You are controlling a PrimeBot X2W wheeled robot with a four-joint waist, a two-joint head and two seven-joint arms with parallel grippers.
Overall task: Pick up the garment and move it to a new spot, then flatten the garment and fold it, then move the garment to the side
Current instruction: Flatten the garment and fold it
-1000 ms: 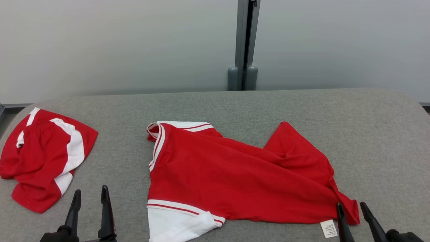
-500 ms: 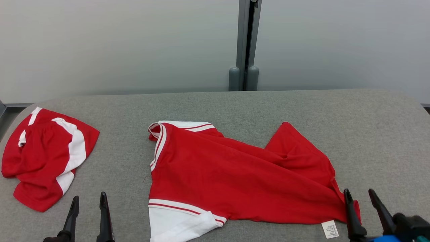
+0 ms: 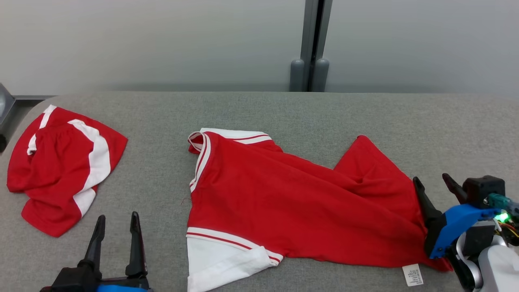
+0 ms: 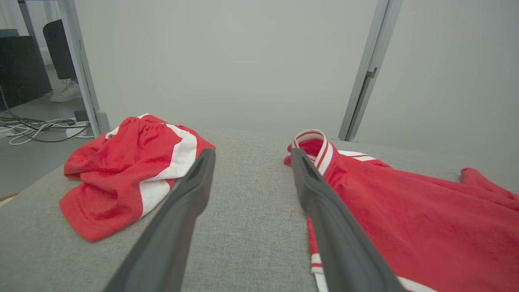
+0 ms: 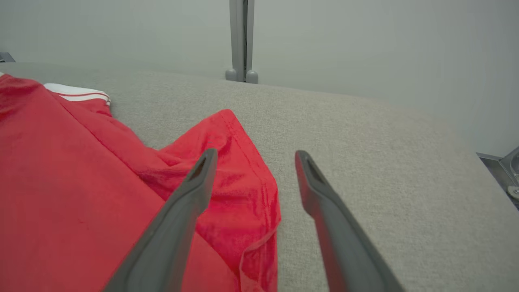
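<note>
Lying rumpled on the table (image 3: 259, 109): red garment (image 3: 292, 198), white sleeve trim.

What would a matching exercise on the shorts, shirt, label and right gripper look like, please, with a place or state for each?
Things:
1. shorts
2. shirt
3. label
4. right gripper

Places or states:
A. open, at the shirt's right edge
B. bunched at the left end of the table
C. spread across the table's middle
D. white, at the shirt's near right corner

Pairs: 1-B, 2-C, 3-D, 4-A
</note>
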